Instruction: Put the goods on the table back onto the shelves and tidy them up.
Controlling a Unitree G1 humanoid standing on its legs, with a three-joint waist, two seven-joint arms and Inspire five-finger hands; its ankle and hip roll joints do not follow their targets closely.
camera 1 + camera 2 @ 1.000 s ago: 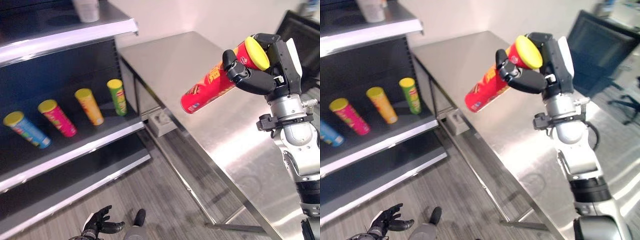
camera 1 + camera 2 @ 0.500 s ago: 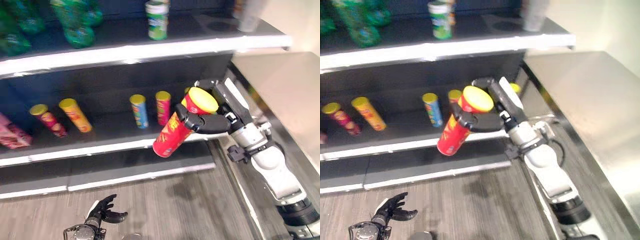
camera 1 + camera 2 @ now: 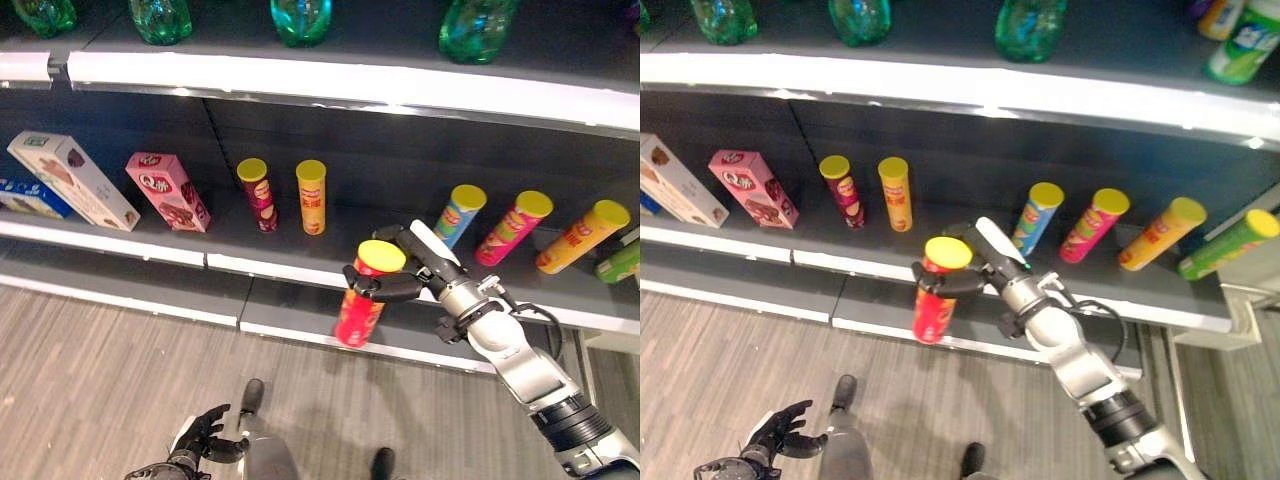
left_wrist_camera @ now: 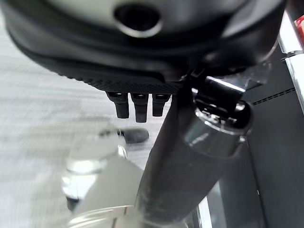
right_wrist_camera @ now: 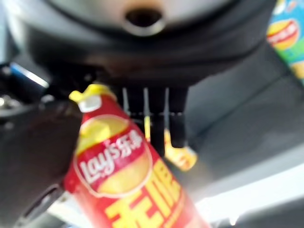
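A: Right hand (image 3: 400, 283)?
B: Arm stretched toward the dark metal shelf (image 3: 280, 262), fingers and thumb wrapped round the red cylindrical chip can with yellow lid (image 3: 362, 295) — upright, slightly tilted, held in the air before the shelf edge.
A: Left hand (image 3: 205, 438)?
B: Low by the grey wood-grain floor (image 3: 90, 370) — fingers loosely spread, nothing in it.

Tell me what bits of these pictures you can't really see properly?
- The red can: its upper side is covered by the right robot hand in both eye views.
- The green can: cut off by the left eye view's edge.
- The blue box: cut off by the left edge of both eye views.
- The left robot hand: small and low in the eye views.
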